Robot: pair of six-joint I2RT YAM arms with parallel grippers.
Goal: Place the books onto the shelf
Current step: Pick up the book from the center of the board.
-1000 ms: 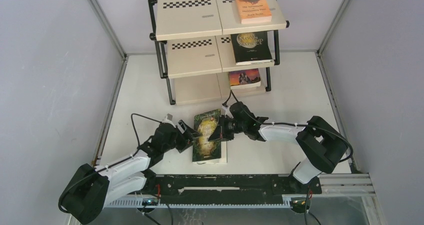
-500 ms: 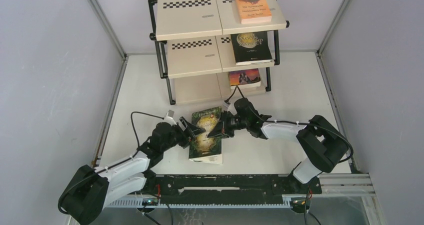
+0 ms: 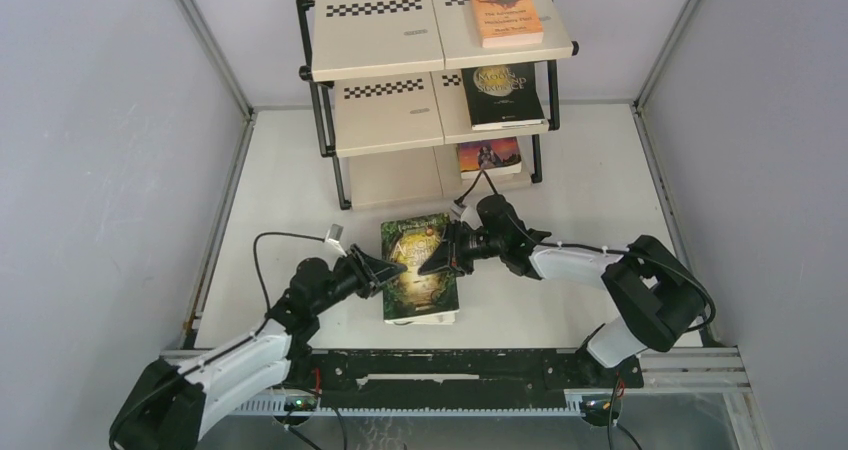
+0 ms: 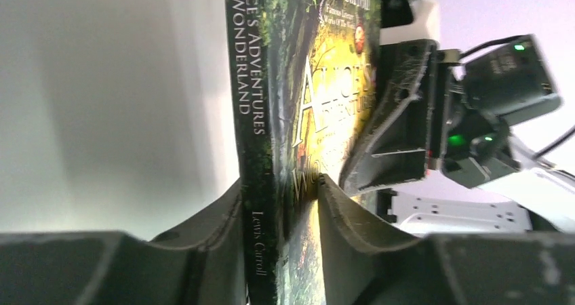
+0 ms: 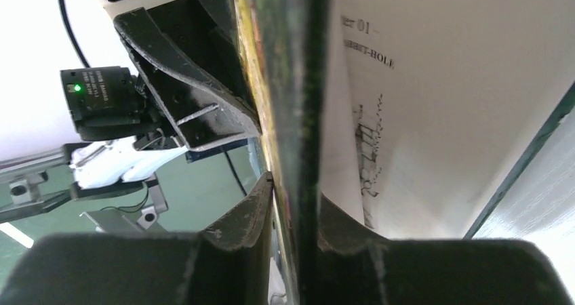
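- Green paperback "Alice's Adventures in Wonderland" (image 3: 422, 288) is seen at near-centre of the white table (image 3: 290, 185), just in front of the shelf.
- Left gripper (image 3: 390, 267): clamped on the paperback's spine edge.
- Right gripper (image 3: 437, 260): front cover pinched, printed page exposed beside it.
- Cream checkerboard-strip shelf (image 3: 375, 35), black-framed, is at the far side, with an orange book (image 3: 505, 12) laid on the top tier, right.

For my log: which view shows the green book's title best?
The left wrist view: the green book fills it, spine and cover reading Alice's Adventures in Wonderland. The top view shows its cover, too small to read; the right wrist view only its edge and an inside page.
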